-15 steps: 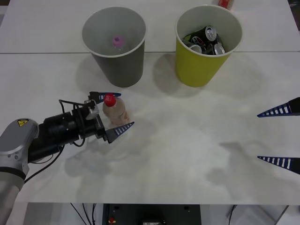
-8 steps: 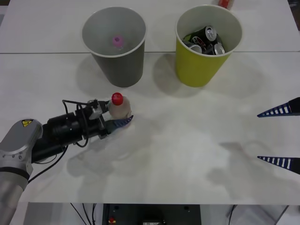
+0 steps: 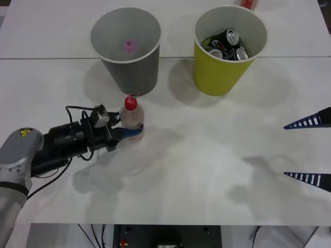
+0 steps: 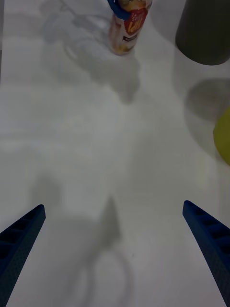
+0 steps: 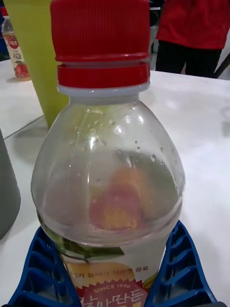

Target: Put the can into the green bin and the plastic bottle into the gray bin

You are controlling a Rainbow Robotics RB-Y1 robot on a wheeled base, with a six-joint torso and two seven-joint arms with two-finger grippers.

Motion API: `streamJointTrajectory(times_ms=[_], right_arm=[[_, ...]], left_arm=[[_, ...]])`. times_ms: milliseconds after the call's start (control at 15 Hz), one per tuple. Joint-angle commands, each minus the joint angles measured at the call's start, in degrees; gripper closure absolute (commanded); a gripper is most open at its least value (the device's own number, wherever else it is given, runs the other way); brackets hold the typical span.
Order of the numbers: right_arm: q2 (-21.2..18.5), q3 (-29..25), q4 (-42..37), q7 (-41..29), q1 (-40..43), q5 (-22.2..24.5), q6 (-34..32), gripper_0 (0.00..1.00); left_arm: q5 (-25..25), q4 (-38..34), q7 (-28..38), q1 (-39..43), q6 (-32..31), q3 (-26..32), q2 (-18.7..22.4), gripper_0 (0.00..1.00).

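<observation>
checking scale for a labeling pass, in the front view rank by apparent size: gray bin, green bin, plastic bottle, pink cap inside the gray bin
1. gray bin and green bin: same shape, look about equal, so no ranking between them.
2. plastic bottle, held upright in the left pincer, much smaller.
3. pink cap, smallest; it sits deeper inside the bin, farther from the camera.

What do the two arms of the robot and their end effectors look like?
The left arm has a silver-gray shell with a yellow warning sticker, then a black wrist section with loose black cables. The left end effector and right end effector both have blue, ribbed, wedge-shaped fingers tapering to points.
</observation>
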Motion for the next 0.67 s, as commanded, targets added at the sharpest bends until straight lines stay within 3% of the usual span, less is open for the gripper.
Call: streamJointTrajectory(times_ms=[67, 267, 467, 667], right_arm=[[0.0, 0.0, 0.0, 0.0, 0.0, 0.0, 0.0, 0.00], [0.0, 0.0, 0.0, 0.0, 0.0, 0.0, 0.0, 0.00], [0.0, 0.0, 0.0, 0.0, 0.0, 0.0, 0.0, 0.00], [0.0, 0.0, 0.0, 0.0, 0.0, 0.0, 0.0, 0.00]], left_arm=[[-4.0, -4.9, 10.1, 0.0, -0.5, 0.1, 3.4, 1.00], [-9.9, -14.3, 29.1, 0.0, -3.5, 0.0, 11.2, 1.00], [-10.9, -22.6, 45.6, 0.0, -6.8, 0.0, 20.1, 0.99], [-11.0, -29.7, 57.7, -0.1, -8.7, -0.1, 29.2, 0.99]])
